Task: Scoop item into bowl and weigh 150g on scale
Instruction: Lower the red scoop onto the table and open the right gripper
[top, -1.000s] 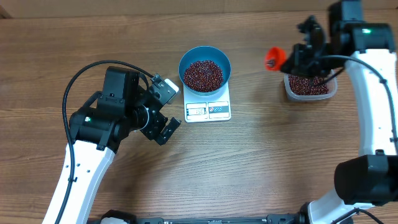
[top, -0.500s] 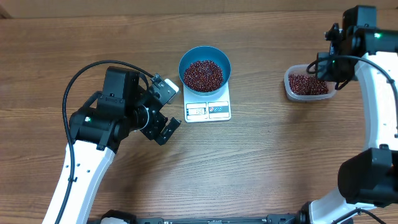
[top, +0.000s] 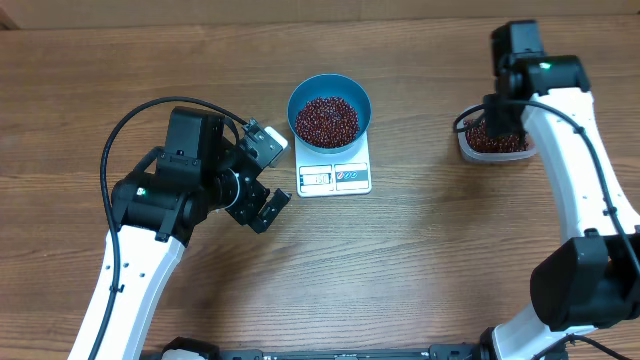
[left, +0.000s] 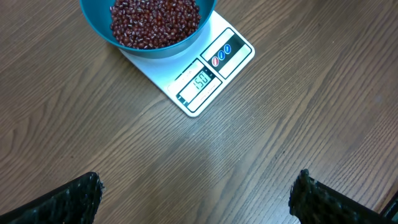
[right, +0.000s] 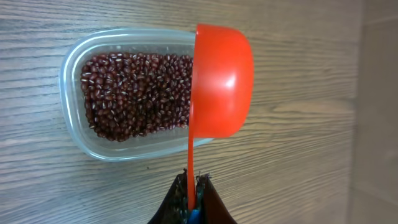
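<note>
My right gripper (right: 191, 200) pinches the scoop (right: 221, 81) over the tub (right: 68, 93), maybe to dump spare beans (right: 137, 93); my open left gripper (left: 196, 199) watches the scale (left: 231, 53).

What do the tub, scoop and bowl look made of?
Tub: clear, thin plastic, probably; beans show through its walls. Scoop: glossy red plastic, going by the soft highlight. Bowl: smooth blue, plastic or glazed ceramic; can't tell.

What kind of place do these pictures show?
Probably a robotics lab bench: a left arm and a right arm at a wooden table, with a kitchen scale and a blue bowl of beans.
</note>
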